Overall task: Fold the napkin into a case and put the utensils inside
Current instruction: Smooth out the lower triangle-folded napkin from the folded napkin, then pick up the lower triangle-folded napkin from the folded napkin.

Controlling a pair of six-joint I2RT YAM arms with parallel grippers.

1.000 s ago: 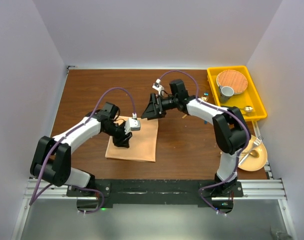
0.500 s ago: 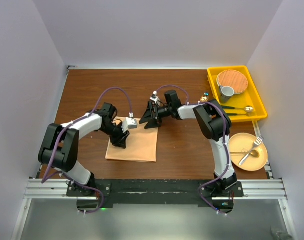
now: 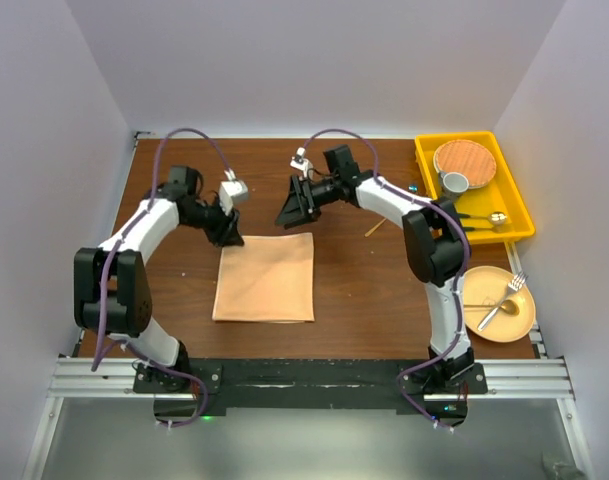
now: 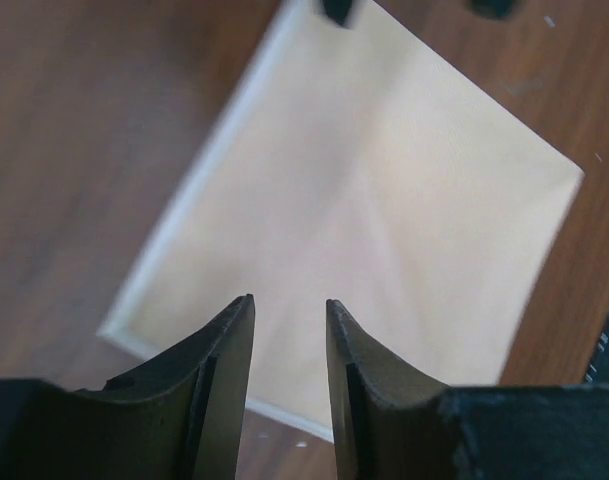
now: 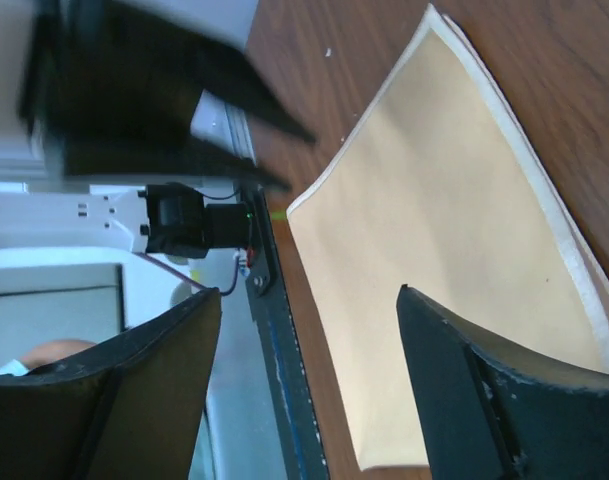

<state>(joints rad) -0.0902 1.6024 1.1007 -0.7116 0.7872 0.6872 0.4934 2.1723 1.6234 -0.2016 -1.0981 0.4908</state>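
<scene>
The napkin [image 3: 265,277] lay flat on the tabletop [image 3: 364,290] as a folded, roughly square piece, in front of the two arm bases and somewhat toward the left arm's side. In the right wrist view, the napkin [image 5: 454,260] showed a pale layered border along one edge. In the left wrist view, the napkin [image 4: 384,230] showed a similar pale edge and faint creases across its face. No pouch shape was visible. The left tool [image 3: 227,232] stood just beyond the napkin's far left corner. In its own camera the left tool [image 4: 289,303] had its jaws set slightly apart, with nothing between them and cloth visible through the gap. The right tool [image 3: 289,210] stood just beyond the far right corner. In its own camera the right tool [image 5: 310,292] was spread wide, held nothing, and was clear of the cloth. A fork [image 3: 506,292] and a spoon [image 3: 494,313] rested on a tan plate [image 3: 529,320] at the near right, well apart from the napkin. A yellow tray [image 3: 424,190] at the far right held a round wooden plate [image 3: 464,158], a grey cup [image 3: 454,183] and a second spoon [image 3: 479,217]. A slim gold-coloured piece [image 3: 374,229] lay on the bare wood between tray and napkin; its kind could not be told.
</scene>
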